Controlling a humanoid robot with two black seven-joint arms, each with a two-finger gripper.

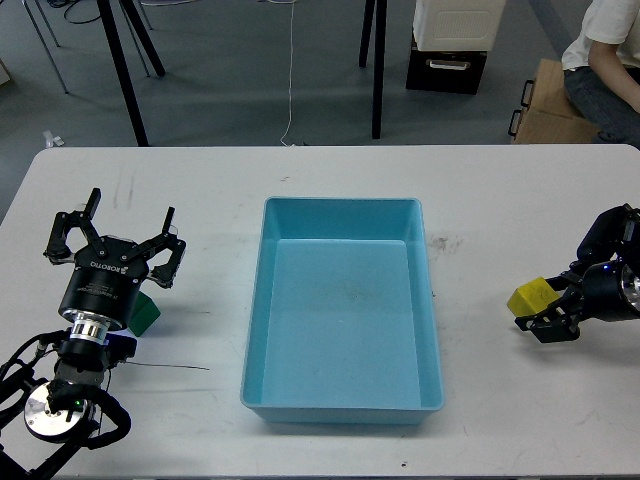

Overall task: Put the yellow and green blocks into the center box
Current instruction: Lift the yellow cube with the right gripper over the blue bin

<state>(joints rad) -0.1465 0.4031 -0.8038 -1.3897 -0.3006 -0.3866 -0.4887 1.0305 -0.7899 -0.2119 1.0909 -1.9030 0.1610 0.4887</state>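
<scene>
The yellow block (529, 296) lies on the white table (500, 200) at the right. My right gripper (548, 308) is at the block's right and front side, its dark fingers partly closed on either side of the block's near corner. The green block (146, 315) lies at the left, partly hidden behind my left gripper's body. My left gripper (116, 232) is open and empty, with its fingers pointing away above the green block. The light blue box (340, 204) stands empty in the middle of the table.
A thin black cable (170, 367) lies on the table near my left arm. Beyond the far table edge are tripod legs (122, 70), a black case (446, 68), a cardboard box (545, 105) and a seated person (610, 50).
</scene>
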